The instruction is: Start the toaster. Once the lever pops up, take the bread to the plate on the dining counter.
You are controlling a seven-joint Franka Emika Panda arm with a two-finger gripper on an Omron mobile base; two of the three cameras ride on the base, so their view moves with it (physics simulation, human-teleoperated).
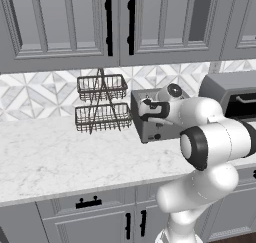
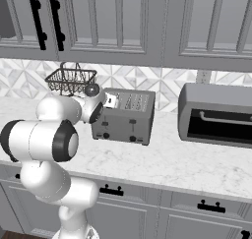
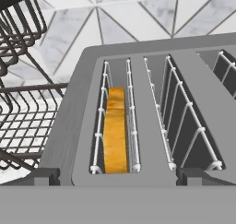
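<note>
The grey toaster stands on the marble worktop against the tiled wall, partly behind my arm in the left base view. Small dark knobs and a lever tab sit on its front face. In the hand view I look down into its top slots. The orange-yellow bread stands deep in the left slot between the wire guides. My gripper hangs just above the toaster's near-left end, open wide, with one fingertip on either side of that slot and nothing between them. The plate and the dining counter are out of view.
A two-tier dark wire basket rack stands close to the toaster's left, near my hand. A grey toaster oven sits to the right. Upper cabinets hang low overhead. Bare marble worktop stretches in front.
</note>
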